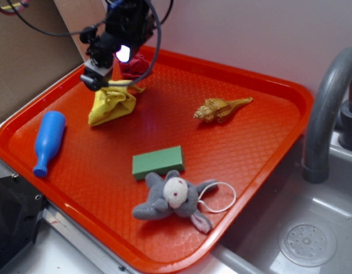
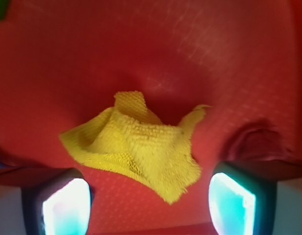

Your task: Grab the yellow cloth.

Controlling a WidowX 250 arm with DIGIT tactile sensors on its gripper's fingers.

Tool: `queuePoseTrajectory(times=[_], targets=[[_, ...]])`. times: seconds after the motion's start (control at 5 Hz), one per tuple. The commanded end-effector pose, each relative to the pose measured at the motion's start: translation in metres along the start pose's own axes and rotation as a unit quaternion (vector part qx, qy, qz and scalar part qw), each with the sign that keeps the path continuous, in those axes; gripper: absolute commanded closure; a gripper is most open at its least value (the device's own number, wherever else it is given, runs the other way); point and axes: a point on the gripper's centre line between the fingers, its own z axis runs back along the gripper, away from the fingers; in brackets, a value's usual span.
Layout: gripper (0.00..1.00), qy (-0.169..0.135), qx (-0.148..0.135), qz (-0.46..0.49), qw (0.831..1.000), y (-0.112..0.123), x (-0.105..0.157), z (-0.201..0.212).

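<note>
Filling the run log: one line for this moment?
phase: approach | gripper: open, jaws straddling yellow cloth | cloth: on red tray, not gripped

No readable text, labels or numbers anywhere.

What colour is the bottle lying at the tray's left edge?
Blue; the bottle shows best in the exterior view.

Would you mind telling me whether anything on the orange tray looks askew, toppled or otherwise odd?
The blue bottle lies on its side near the tray's left edge instead of standing. The yellow cloth is crumpled into a bunched heap below the gripper. Nothing looks spilled or damaged.
</note>
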Motion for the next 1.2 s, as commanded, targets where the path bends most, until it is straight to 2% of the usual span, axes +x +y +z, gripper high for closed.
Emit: queuePoseTrajectory(times=[0.0, 0.2, 0.4, 0.6, 0.8, 1.0], targets=[[0.00, 0.025, -0.014, -0.017, 0.999, -0.017, 0.018, -0.027], [0.00, 0.014, -0.028, 0.004, 1.000, -0.024, 0.028, -0.039], [1.00, -0.046, -0.005, 0.055, 0.997, -0.022, 0.029, -0.036], [1.00, -0.078, 0.083, 0.147, 0.983, -0.025, 0.032, -0.025], [1.00, -0.133, 0.110, 0.260, 0.950, -0.028, 0.011, 0.017], [1.00, -0.220, 0.140, 0.397, 0.880, -0.026, -0.005, 0.067]])
